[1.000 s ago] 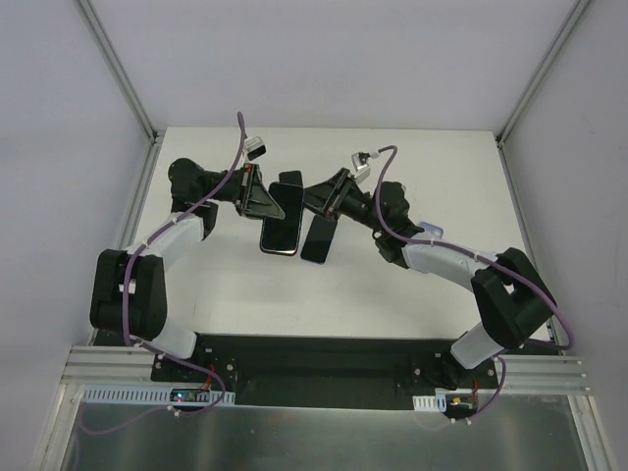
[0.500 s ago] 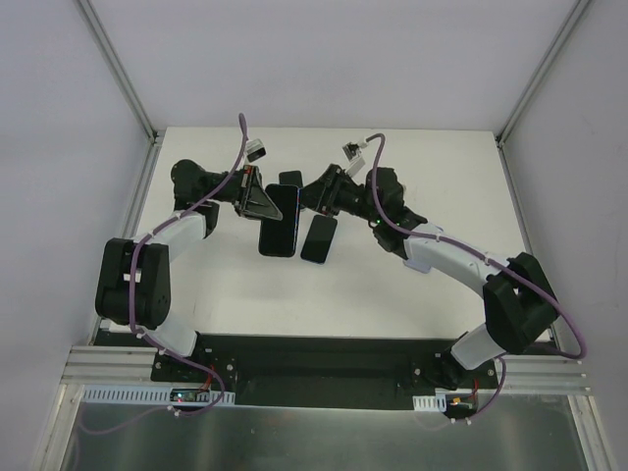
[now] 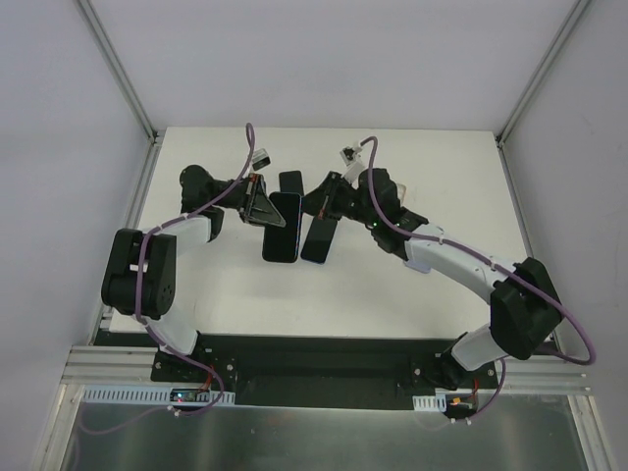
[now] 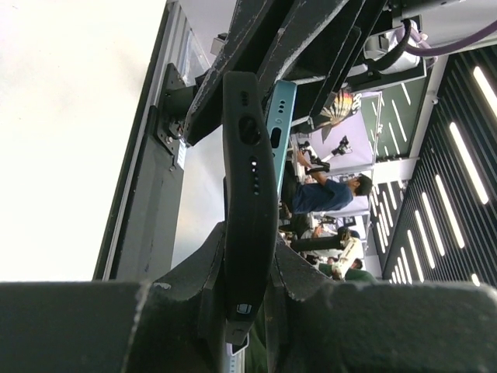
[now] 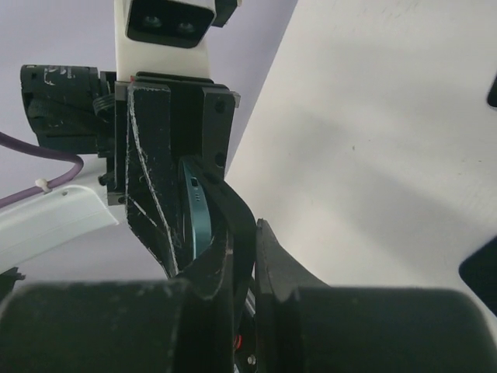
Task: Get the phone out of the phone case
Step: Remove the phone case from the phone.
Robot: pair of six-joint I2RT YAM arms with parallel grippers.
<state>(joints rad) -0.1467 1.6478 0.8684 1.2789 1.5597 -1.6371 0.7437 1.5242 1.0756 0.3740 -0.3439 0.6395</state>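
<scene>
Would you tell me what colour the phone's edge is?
Teal. The phone shows it best in the left wrist view.

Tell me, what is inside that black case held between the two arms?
A teal phone, seen edge-on, partly inside the black case. Its thin side shows, and from above its black screen; the case covers its back.

No text or number can be read (a small white sticker point(image 4: 180, 155) is too blurred).

I see black phone case point(image 4: 248, 202) edge-on, port and button cutouts showing. Teal-edged phone point(image 4: 279, 124) is partly out: case flexed away at 1 end, rest still in it. Both left of scene centre.
</scene>
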